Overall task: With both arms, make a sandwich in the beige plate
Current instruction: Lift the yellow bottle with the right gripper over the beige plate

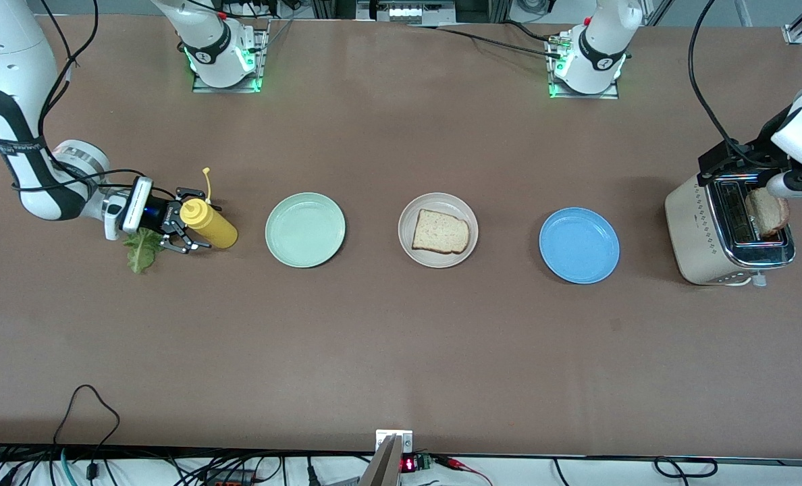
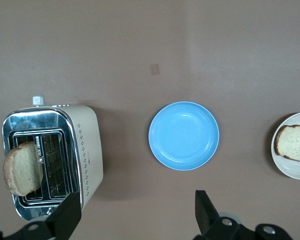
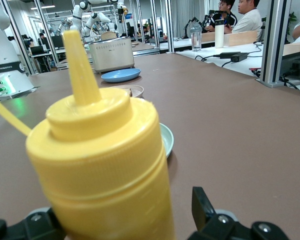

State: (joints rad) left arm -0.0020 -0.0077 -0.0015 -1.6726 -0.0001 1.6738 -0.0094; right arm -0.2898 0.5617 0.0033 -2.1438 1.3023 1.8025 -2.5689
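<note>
One slice of bread (image 1: pixel 440 231) lay flat in the beige plate (image 1: pixel 406 233) in the middle of the table, so the sandwich had only its bottom piece. The green lettuce leaf (image 1: pixel 142 250) was on the bare table toward the right arm's end, well apart from that plate. A second slice of bread (image 1: pixel 767 212) stuck up out of a slot in the toaster (image 1: pixel 694 233) at the left arm's end. I judged that the lettuce and the second slice both had to get onto the beige plate, so most of the job was left. A mint-green plate (image 1: pixel 305 229) and a blue plate (image 1: pixel 578 245) sat on either side of the beige one, and both had nothing in them. The right gripper (image 1: pixel 186 233) was low at the table, just above the lettuce, with its fingers spread wide around a yellow squeeze bottle (image 1: pixel 208 224). The fingers stood on both sides of the bottle, but I could not tell if they pressed on it, and it did not look gripped. The left gripper (image 2: pixel 137 215) hung in the air over the table beside the toaster, its fingers wide apart and holding nothing. It touched neither the toaster nor the bread in it.
</note>
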